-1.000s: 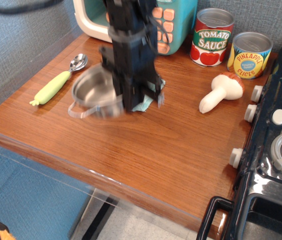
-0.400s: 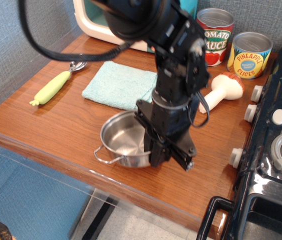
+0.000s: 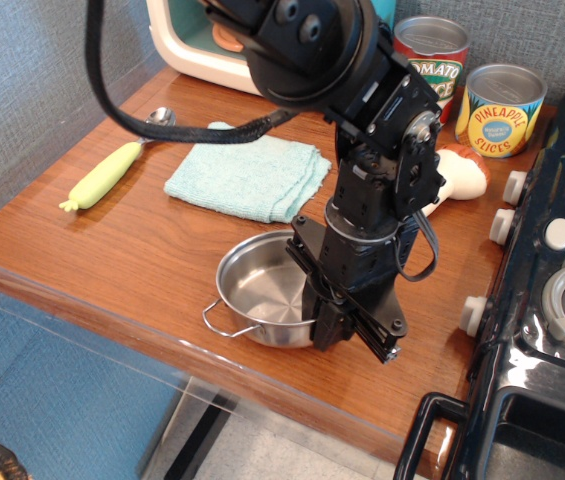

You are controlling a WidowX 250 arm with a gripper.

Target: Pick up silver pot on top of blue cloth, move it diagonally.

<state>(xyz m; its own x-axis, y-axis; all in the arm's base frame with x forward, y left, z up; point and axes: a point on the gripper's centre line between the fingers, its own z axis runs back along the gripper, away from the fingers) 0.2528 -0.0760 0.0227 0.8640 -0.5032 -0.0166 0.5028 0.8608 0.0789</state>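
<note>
The silver pot sits low at the wooden table's front edge, in front of and to the right of the blue cloth. The cloth lies flat and bare, with nothing on it. My gripper points down at the pot's right rim, with its jaws closed across that rim. The black arm hides the pot's right handle. The left wire handle shows near the table edge. I cannot tell whether the pot's base touches the wood.
A spoon with a green handle lies left of the cloth. A toy microwave, a tomato sauce can and a pineapple can stand at the back. A toy mushroom lies behind the arm. A black stove borders the right.
The gripper carried the pot off the cloth, diagonally toward the front right. Over the last half second it shifted slightly further right and the cloth became fully uncovered.
</note>
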